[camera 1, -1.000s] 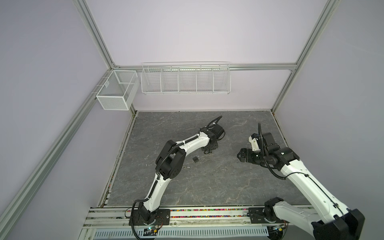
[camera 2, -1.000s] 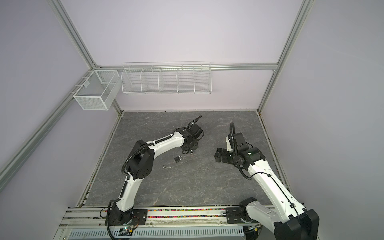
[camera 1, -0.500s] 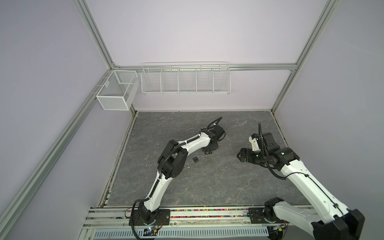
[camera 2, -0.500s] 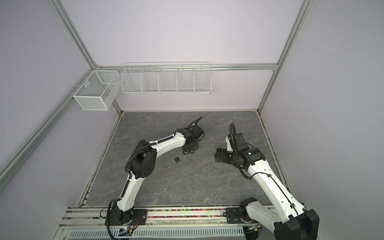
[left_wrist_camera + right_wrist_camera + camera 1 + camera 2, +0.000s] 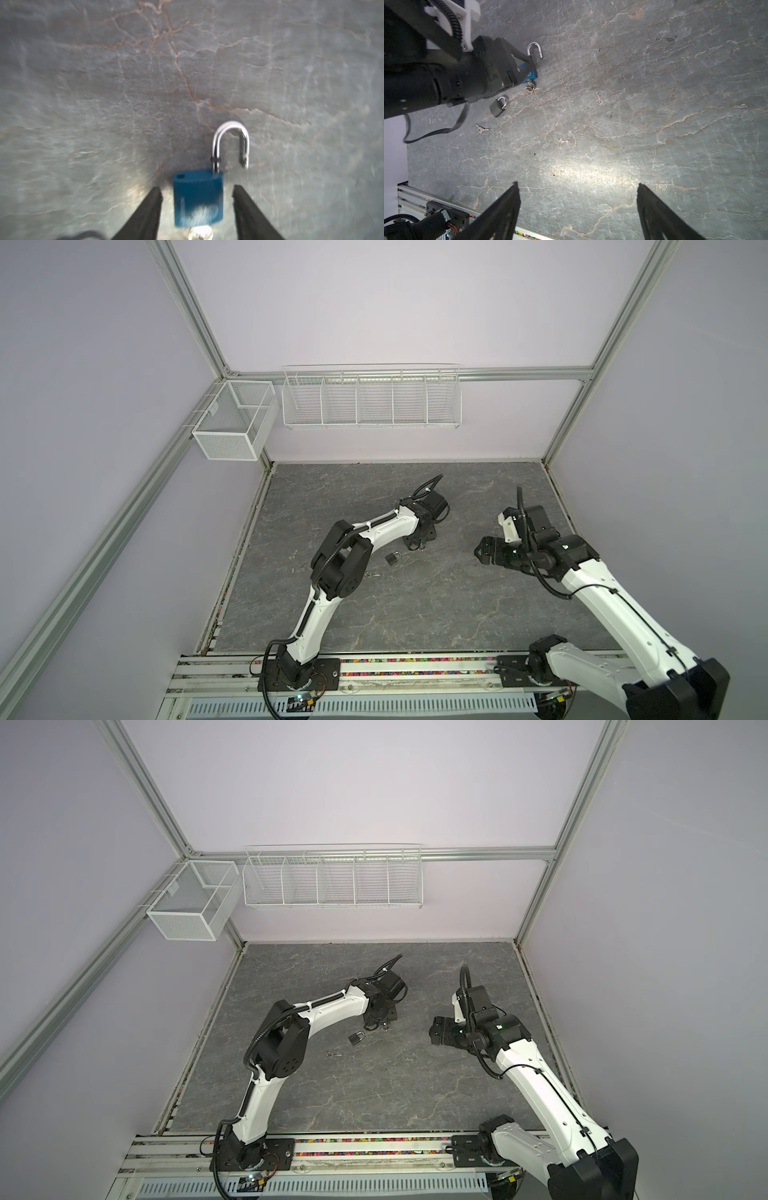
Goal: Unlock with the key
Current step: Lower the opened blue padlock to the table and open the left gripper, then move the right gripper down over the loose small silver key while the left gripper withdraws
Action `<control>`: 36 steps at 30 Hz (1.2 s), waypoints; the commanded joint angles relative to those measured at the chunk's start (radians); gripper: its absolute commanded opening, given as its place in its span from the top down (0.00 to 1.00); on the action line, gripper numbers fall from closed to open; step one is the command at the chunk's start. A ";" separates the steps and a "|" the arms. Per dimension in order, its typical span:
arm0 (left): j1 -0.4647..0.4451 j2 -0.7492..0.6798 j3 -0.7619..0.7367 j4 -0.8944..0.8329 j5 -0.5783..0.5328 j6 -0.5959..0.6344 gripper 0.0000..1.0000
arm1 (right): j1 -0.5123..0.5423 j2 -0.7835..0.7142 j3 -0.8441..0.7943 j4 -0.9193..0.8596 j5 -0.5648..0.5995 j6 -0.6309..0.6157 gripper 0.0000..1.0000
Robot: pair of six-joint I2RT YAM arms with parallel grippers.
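The grey marbled surface (image 5: pixel 415 605) fills the lower middle of both top views. Right of centre, the right gripper (image 5: pixel 578 183) hovers, jaws spread wide. At centre, the left gripper (image 5: pixel 196 187) has its jaws spread either side of the blue padlock (image 5: pixel 198 197), not touching it. The padlock's shackle (image 5: pixel 230 133) is open, with a key (image 5: pixel 200 233) at its base. Just lower left lie a grey padlock (image 5: pixel 355 1038) and a loose key (image 5: pixel 332 1053).

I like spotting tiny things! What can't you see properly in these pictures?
- Left wrist view: the blue padlock is blurred, so its label is unreadable; the bottom edge cuts off its key.
- Right wrist view: the left gripper hides most of that padlock's body.
- Both top views: the loose key is too small to show its teeth.
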 commanded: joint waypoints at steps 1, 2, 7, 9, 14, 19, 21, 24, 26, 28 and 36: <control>0.008 -0.134 -0.028 0.000 -0.011 0.000 0.36 | -0.003 0.001 0.031 -0.024 -0.011 -0.022 0.11; 0.011 -0.166 -0.044 0.006 -0.010 0.005 0.36 | -0.002 0.009 0.041 -0.030 -0.016 -0.025 0.12; 0.043 -0.393 -0.207 0.070 -0.022 0.017 0.36 | 0.057 0.065 0.086 -0.053 -0.013 -0.019 0.12; 0.064 -0.487 -0.279 0.096 -0.019 0.040 0.36 | 0.109 0.084 0.096 -0.044 0.004 0.004 0.12; 0.121 -0.715 -0.443 0.138 -0.029 0.131 0.36 | 0.269 0.172 0.125 0.000 0.044 0.107 0.12; 0.210 -0.901 -0.550 0.091 -0.021 0.184 0.37 | 0.439 0.286 0.160 0.107 0.092 0.238 0.09; 0.257 -0.953 -0.579 0.071 0.011 0.203 0.37 | 0.493 0.347 0.182 0.145 0.104 0.290 0.07; 0.324 -0.999 -0.591 0.019 0.042 0.251 0.37 | 0.564 0.442 0.223 0.200 0.139 0.347 0.03; 0.356 -1.022 -0.599 0.001 0.052 0.280 0.37 | 0.601 0.504 0.252 0.236 0.151 0.363 0.00; 0.396 -1.037 -0.613 -0.011 0.070 0.299 0.37 | 0.634 0.572 0.296 0.249 0.163 0.370 0.03; 0.561 -1.110 -0.712 0.006 0.186 0.280 0.38 | 0.701 0.828 0.499 0.255 0.172 0.268 0.19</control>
